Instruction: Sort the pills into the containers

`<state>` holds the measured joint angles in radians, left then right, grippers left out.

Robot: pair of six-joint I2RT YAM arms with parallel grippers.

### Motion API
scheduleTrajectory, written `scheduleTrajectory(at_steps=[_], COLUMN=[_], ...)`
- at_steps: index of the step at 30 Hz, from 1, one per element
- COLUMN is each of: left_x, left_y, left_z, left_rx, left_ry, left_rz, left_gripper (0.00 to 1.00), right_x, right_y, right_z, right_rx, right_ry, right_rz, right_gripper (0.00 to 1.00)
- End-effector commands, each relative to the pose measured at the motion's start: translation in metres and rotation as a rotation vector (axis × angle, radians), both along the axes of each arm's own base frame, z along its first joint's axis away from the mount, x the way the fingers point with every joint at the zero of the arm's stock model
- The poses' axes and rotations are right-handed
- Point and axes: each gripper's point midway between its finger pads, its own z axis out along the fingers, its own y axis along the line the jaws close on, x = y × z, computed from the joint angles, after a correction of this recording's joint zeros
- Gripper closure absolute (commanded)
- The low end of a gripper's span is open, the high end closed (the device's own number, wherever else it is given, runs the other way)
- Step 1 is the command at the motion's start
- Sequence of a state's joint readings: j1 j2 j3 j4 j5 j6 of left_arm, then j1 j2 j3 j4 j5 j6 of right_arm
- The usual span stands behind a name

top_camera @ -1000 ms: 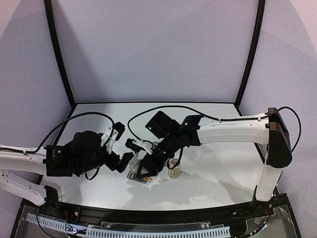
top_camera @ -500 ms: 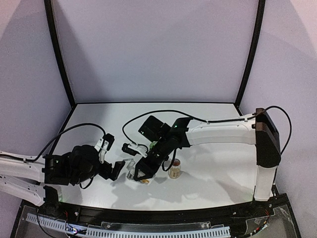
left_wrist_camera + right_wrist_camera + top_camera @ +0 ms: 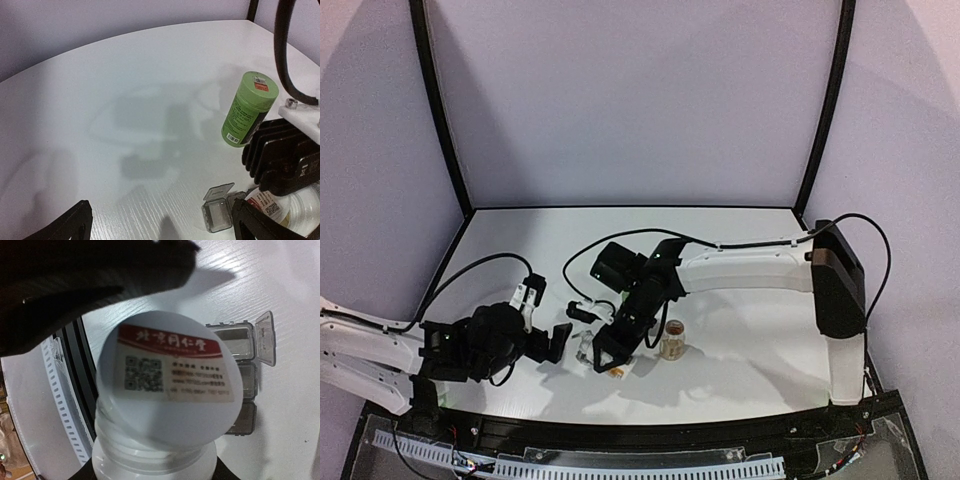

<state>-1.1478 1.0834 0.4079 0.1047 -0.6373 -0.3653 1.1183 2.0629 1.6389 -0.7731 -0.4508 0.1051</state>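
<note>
L gripper [image 3: 161, 207]: fingers spread wide, nothing btwn them; low over table [image 3: 125, 90], facing the pill box.
R gripper [image 3: 608, 355]: pinching a white bottle [image 3: 167, 390]; jaws part-way closed on it.
White bottle: held off the table just above and beside the pill box; round end w/ red-and-white label and QR code faces the R wrist cam. Whether it is open or capped: cannot tell.
Pill box [image 3: 243, 375]: grey, three compartments in a row, clear lids. Lies on table near front centre, btwn the two grippers and close under the R gripper's tip.
Lids: one end compartment open, lid swung up and out; other two look shut.
Pills: none made out; compartment contents too dim to tell.
Green bottle [image 3: 248, 107]: standing on table behind the pill box, next to the R gripper's black body, apart from the box.
Amber bottle [image 3: 671, 341]: small, upright on table, just to the R side of the R gripper.
Arms: both reach in toward front centre; R forearm crosses above the amber bottle's far side.
</note>
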Motion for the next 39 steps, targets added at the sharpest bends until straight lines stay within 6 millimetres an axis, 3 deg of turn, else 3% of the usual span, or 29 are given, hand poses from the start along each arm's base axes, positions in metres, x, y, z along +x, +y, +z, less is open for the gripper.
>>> scheduleTrajectory(at_steps=[1,9,18,25,31,39], left_x=[0.003,0.01,0.009,-0.003,-0.009,-0.01], left_y=[-0.006,0.013,0.086,0.135,0.147,0.15], left_z=[-0.01,-0.013,0.0,0.022,0.033,0.036], left_rx=[-0.032,-0.04,0.008,-0.113,-0.16,-0.153], left_ry=[0.012,-0.024,-0.102,-0.119,-0.107,-0.102], left_rz=[0.024,0.131,0.396,0.559,0.589,0.595], left_gripper=[0.01,0.01,0.01,0.01,0.01,0.01], right_x=[-0.002,0.006,0.015,0.017,0.022,0.027], right_y=[0.004,0.001,-0.004,-0.01,-0.01,-0.007], right_z=[0.0,-0.008,-0.013,-0.018,-0.02,-0.027], right_rx=[-0.022,-0.079,-0.168,-0.232,-0.264,-0.292], right_ry=[-0.003,-0.027,-0.05,-0.06,-0.074,-0.086], right_rz=[0.01,0.01,0.016,0.038,0.036,0.046], right_gripper=[1.0,1.0,1.0,1.0,1.0,1.0])
